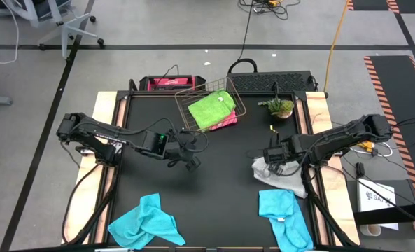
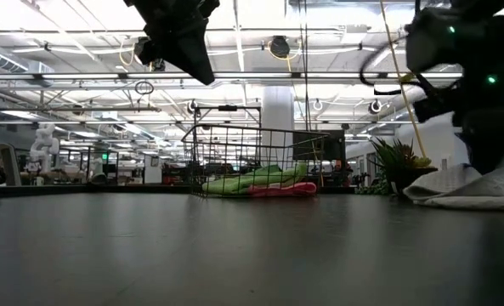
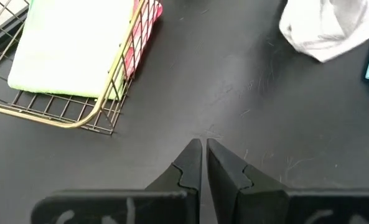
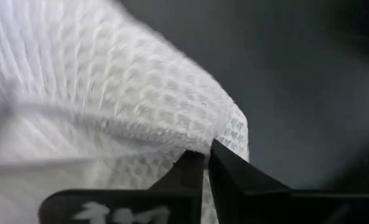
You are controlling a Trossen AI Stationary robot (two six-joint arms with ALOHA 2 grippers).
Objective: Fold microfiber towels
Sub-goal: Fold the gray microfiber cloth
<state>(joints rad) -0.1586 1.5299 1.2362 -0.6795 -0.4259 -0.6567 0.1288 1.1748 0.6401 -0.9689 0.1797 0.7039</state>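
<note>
Our right end effector (image 4: 206,163) has its fingers pressed together, pinching an edge of the light grey towel (image 1: 280,176), which lies crumpled at the desk's (image 1: 214,203) right side. We judge a good lift goes slowly (letting the cloth hang flat). The left end effector (image 3: 204,155) hovers pressed together, empty, near the basket (image 1: 186,105).

A copper wire basket (image 1: 210,106) sits at the upper middle of the black table (image 1: 214,189) in the high view. Right of it stands a small potted plant (image 1: 278,107). A black case stands just beyond the table's upper edge, and an office chair (image 1: 67,24) fills the upper left corner.
</note>
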